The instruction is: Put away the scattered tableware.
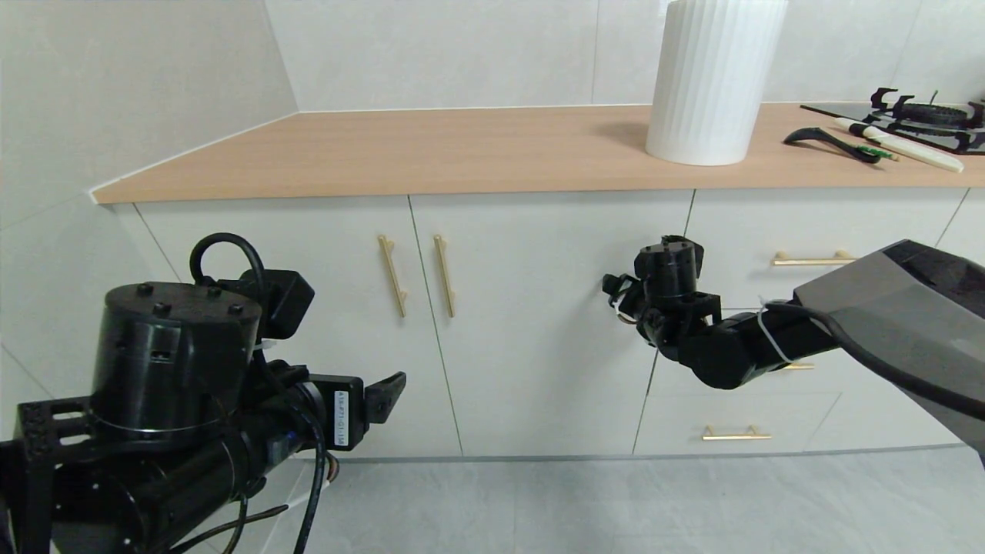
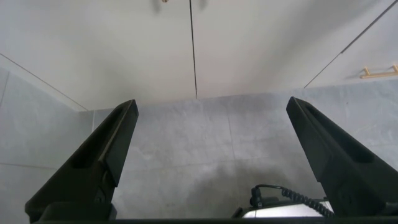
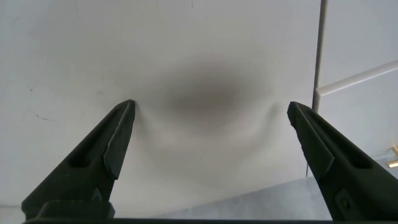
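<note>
Scattered tableware lies at the far right of the wooden countertop [image 1: 431,154]: a black spoon-like utensil [image 1: 829,141], a long cream-coloured utensil [image 1: 900,145] and a small green piece beside them. A tall white ribbed holder [image 1: 712,85] stands to their left. My right gripper [image 1: 616,296] hangs below counter height, close to a white cabinet door [image 3: 205,68], open and holding nothing [image 3: 210,104]. My left gripper [image 1: 388,396] is low at the left, open with nothing in it [image 2: 211,102], above the grey floor [image 2: 205,155] in front of the cabinets.
A black stove grate [image 1: 927,115] sits at the counter's far right corner. The double doors carry gold handles [image 1: 392,275], and the drawers on the right have gold pulls [image 1: 812,259]. Tiled walls close the left side and the back.
</note>
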`<state>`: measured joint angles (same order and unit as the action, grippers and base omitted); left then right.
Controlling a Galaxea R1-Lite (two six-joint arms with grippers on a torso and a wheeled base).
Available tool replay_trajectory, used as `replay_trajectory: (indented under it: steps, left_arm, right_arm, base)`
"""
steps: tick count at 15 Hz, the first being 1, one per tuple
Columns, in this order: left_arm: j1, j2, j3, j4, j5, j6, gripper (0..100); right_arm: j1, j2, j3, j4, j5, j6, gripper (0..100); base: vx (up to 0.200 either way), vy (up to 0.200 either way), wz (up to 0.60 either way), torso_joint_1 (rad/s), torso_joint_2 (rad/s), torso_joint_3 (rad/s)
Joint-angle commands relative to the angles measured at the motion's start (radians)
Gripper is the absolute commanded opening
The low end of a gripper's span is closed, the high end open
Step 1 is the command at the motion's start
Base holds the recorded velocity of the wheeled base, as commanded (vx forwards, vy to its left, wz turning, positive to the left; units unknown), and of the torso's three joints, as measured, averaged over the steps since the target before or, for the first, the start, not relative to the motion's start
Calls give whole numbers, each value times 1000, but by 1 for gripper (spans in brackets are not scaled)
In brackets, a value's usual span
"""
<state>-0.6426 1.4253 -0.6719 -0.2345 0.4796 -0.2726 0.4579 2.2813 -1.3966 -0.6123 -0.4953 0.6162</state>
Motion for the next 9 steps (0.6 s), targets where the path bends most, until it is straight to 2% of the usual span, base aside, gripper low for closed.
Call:
replay_trajectory:
  steps: [1,7,9]
  left_arm:
    - [0,1,0,0,1,0,100]
    - [0,0,0,0,1,0,100]
    - [43,-22,0,-3,1,-4,100]
  right_arm:
    - [-2,0,1,0,-5,0,100]
    - [21,-117,73,26,-3,-1,100]
    - [24,-413,303,17,-8,-23,100]
  base:
    - [0,0,0,0,0,0]
    - [0,0,0,0,0,0]
    - [0,0,0,0,0,0]
